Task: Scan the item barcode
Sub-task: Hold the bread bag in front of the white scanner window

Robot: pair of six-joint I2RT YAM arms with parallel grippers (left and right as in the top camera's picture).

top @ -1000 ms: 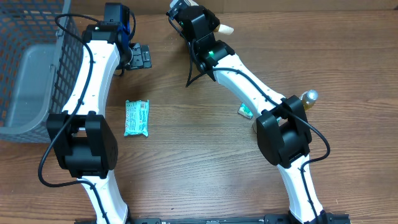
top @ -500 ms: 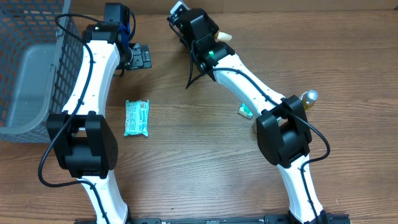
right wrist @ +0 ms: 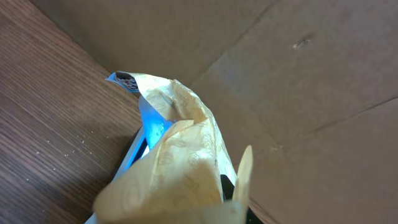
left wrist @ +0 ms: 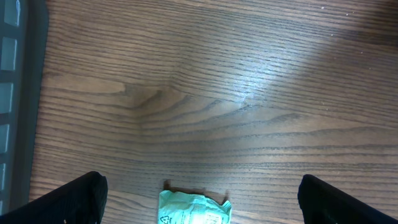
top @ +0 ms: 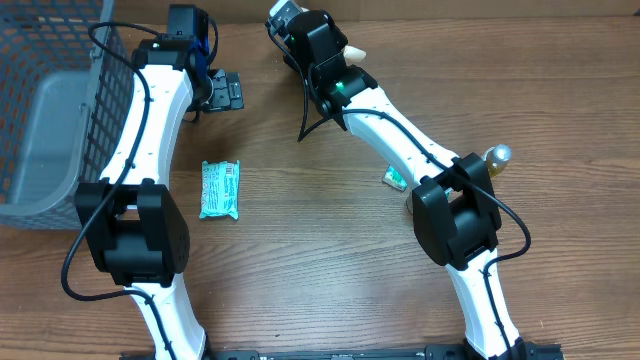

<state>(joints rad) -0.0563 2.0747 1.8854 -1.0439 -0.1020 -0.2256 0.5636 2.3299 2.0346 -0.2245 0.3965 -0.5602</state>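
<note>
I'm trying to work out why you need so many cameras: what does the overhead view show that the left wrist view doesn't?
Only overhead: both whole arms, and the right end effector at the table's far edge, shut on a pale packet.
Only left wrist: a close look at the wood grain between the wide-open fingers of the left end effector.
Both: the green packet lying on the wooden table, and the plastic basket, though the wrist view catches only what looks like its edge.
</note>
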